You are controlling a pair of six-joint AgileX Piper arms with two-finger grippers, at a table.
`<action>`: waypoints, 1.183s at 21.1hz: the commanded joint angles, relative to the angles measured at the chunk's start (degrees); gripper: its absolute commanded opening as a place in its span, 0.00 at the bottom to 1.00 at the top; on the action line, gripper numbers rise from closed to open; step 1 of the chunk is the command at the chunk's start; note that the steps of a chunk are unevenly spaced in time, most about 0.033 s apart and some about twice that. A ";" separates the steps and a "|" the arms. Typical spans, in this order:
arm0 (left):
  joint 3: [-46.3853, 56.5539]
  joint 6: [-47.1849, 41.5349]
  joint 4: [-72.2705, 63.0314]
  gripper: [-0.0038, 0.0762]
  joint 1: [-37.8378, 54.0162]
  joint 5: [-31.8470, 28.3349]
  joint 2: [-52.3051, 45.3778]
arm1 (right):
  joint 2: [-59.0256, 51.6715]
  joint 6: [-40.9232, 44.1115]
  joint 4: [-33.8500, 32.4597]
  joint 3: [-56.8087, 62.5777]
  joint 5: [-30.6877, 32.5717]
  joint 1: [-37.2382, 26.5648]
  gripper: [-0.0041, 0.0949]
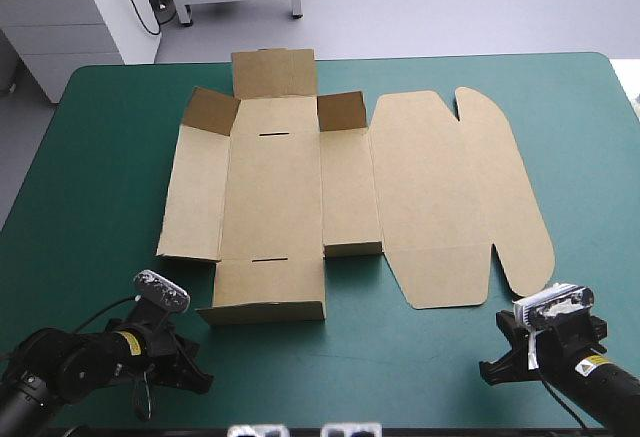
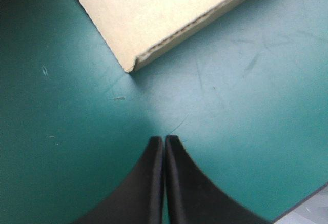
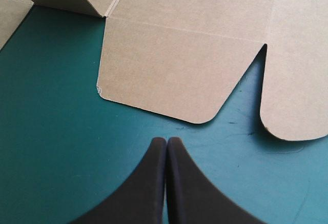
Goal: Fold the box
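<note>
The brown box [image 1: 350, 187] lies as a cut sheet in the middle of the teal-green table, mostly flat, with small flaps at its far left end slightly raised. My left gripper [image 1: 195, 372] rests low near the front left, shut and empty. In the left wrist view its tips [image 2: 164, 139] point at a near corner of the box [image 2: 154, 19], a short way off. My right gripper [image 1: 492, 369] sits near the front right, also shut and empty. Ahead of its tips [image 3: 166, 141] lies a rounded flap of the box [image 3: 174, 65], not touched.
Bare teal-green cover [image 1: 400, 367] runs between the two grippers along the front edge. The table's near edge shows beside the left gripper [image 2: 307, 203]. A white cabinet [image 1: 70, 7] stands beyond the far left corner.
</note>
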 commanded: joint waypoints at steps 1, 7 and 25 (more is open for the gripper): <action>-1.16 -0.23 -1.15 0.04 -0.44 -2.02 0.02 | 0.47 -0.22 1.38 -1.51 -2.90 -0.11 0.03; -1.16 -0.23 -1.15 0.04 -0.44 -2.02 0.02 | 0.47 -0.22 1.38 -1.51 -2.90 -0.11 0.03; -24.98 -2.53 10.46 0.04 -0.44 0.67 -0.53 | 0.47 -0.22 1.38 -1.51 -2.90 -0.11 0.03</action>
